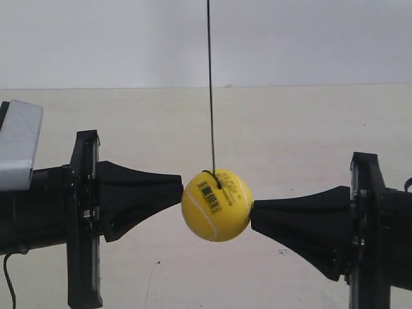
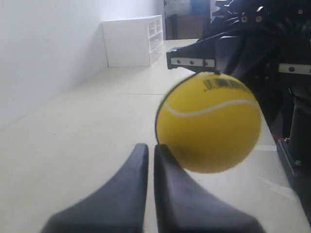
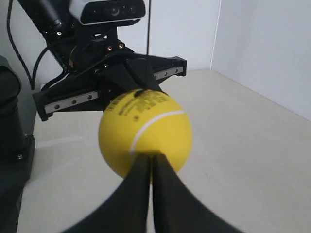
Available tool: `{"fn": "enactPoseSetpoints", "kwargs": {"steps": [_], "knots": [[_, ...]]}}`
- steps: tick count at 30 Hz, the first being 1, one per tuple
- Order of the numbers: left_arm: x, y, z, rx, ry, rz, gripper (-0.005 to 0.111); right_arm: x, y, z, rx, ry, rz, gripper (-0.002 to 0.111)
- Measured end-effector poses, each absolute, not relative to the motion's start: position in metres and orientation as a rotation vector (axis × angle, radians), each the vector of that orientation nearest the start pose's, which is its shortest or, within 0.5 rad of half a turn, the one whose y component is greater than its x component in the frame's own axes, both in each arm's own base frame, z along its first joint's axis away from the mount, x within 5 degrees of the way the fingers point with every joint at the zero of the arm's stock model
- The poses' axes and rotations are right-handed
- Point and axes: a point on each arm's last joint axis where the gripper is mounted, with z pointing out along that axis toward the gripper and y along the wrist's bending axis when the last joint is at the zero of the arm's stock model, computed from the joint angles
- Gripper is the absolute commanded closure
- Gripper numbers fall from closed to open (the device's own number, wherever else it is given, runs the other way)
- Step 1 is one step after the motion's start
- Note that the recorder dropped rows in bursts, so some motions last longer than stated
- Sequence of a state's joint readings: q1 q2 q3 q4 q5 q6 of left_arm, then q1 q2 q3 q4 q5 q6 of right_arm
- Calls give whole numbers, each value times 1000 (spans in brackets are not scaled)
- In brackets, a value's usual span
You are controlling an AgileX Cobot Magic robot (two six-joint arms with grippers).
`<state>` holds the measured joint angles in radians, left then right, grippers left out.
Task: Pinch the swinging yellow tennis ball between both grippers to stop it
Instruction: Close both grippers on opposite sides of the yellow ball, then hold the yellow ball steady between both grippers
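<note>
Cream desk [image 2: 68, 145] underneath; matte black wedge-shaped left end effector [image 2: 150, 146] and right end effector [image 3: 151, 156] both closed, tips touching opposite sides of the bright yellow tennis ball [image 1: 216, 205], hanging between them on a thin black string [image 1: 210, 84]!

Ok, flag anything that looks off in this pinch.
The ball is pinched slightly askew: the gripper at the exterior view's left presses higher than the gripper at the exterior view's right. In the left wrist view the left gripper meets the ball's edge, off-centre.
</note>
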<state>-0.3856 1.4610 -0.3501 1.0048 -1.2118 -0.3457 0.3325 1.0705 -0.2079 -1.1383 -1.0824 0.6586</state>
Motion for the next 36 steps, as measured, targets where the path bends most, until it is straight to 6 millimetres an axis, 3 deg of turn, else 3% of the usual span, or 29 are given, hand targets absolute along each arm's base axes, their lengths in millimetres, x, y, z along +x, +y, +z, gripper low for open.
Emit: {"fn": "enactPoseSetpoints", "kwargs": {"steps": [36], "knots": [[164, -147, 195, 1186, 1311, -931, 102, 118, 120, 223, -1026, 1358, 907, 108]]}}
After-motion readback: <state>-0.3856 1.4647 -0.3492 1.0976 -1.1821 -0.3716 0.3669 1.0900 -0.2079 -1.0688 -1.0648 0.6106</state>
